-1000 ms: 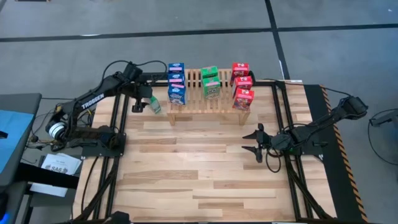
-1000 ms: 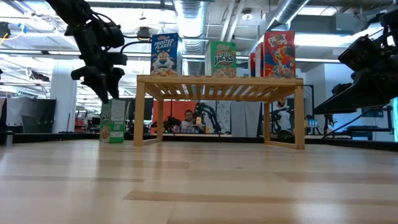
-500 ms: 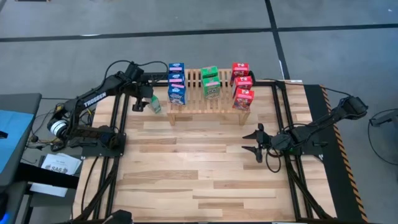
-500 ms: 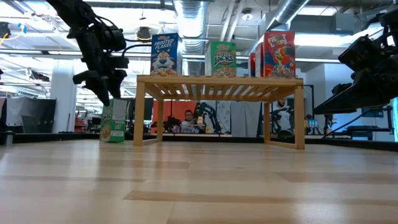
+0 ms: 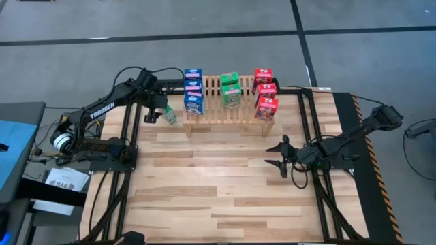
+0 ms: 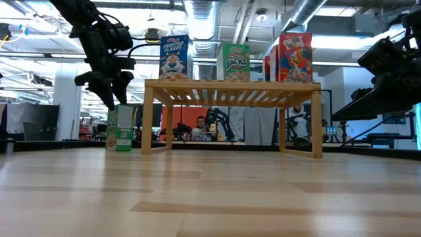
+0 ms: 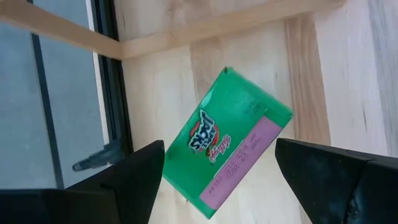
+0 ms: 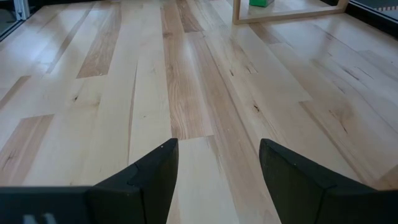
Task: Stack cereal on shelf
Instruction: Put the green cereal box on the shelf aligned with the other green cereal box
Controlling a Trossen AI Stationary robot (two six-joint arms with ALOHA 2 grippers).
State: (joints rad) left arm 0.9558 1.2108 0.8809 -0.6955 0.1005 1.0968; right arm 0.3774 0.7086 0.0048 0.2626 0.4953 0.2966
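Left gripper hangs with its fingers spread just above a small green cardboard cereal box, and from where I stand nothing much has shifted over the last second: arm, box and rack all sit where they did a moment ago, the gripper only bobbing slightly. In the left wrist view the green box lies between the two dark fingers with clear wood showing on both sides, so it is not pinched. It stands upright on the plank tabletop near the far left corner, just beside the left end of the light slatted wooden rack, not on it.

On the rack I can count three blue boxes along the left end, two green boxes in the middle and three red boxes along the right end. From the low view the rack carries its front row neatly upright.

So the pause tells me this is the last box, still to be picked up; I judge the task nearly done, with a close on the box, a lift and a short carry onto the middle slats remaining.

Right gripper waits near the tabletop's right edge, fingers apart and holding nothing.
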